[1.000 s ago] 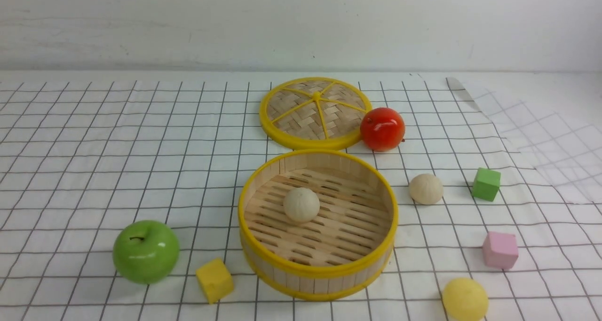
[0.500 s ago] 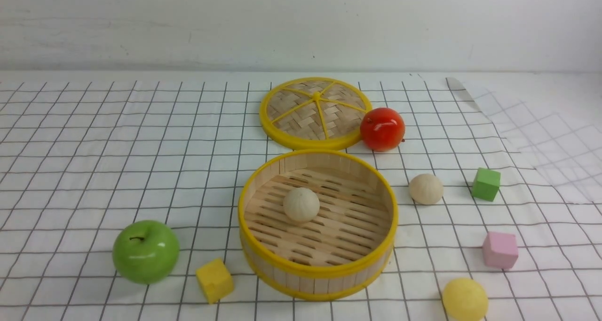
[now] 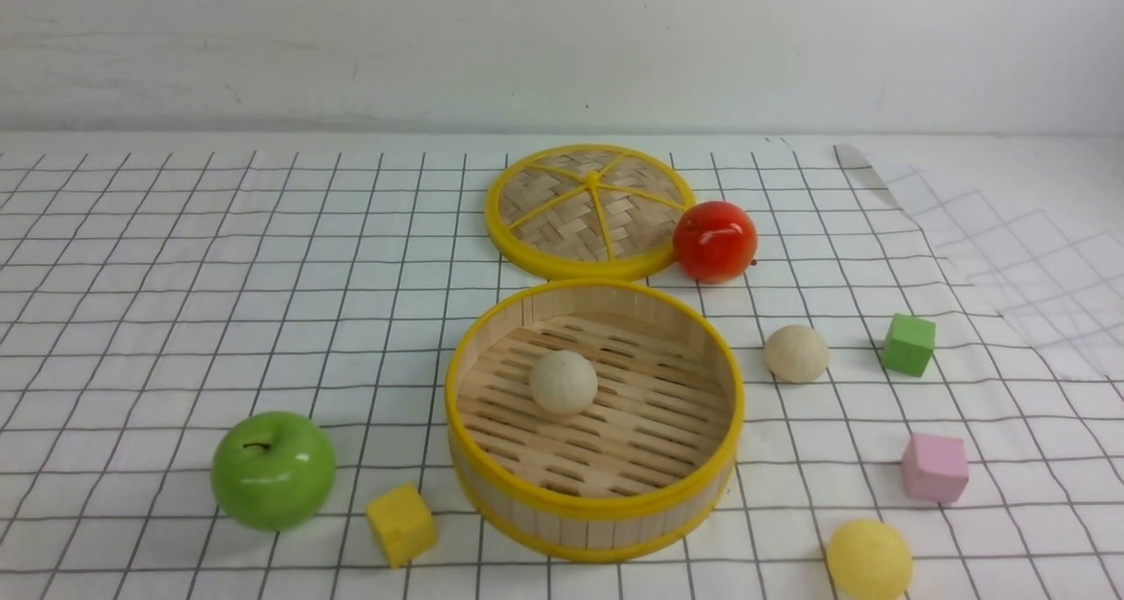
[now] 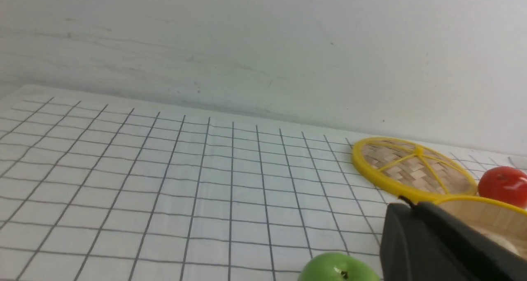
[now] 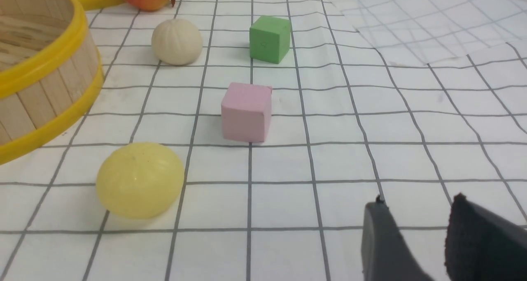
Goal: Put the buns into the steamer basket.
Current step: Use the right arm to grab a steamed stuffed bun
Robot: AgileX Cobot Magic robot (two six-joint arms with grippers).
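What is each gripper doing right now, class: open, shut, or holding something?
Left gripper: shut, holding nothing.
Right gripper: open, holding nothing.

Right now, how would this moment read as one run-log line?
steamer basket: holds first cream bun | on cloth to its right: second cream bun, yellow bun | right gripper: open, empty
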